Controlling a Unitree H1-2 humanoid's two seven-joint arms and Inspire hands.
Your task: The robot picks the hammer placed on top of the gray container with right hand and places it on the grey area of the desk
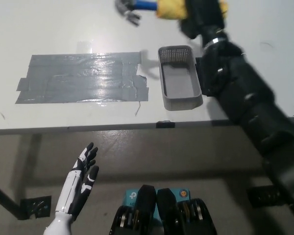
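My black right hand (203, 15) is shut on the yellow grip of the hammer (152, 7) and holds it high at the top edge of the head view. The hammer's blue shaft and metal head point left, up in the air between the gray container (180, 84) and the grey taped area (83, 78). The container stands empty on the white desk, just right of the tape. My white left hand (81, 180) rests open below the desk edge at the lower left.
The white desk (49, 29) ends at its front edge (112, 128) across the middle of the picture. A black mesh piece (199, 73) lies right of the container, mostly hidden by my right arm. Below the edge is the floor, with a teal thing and black parts in view.
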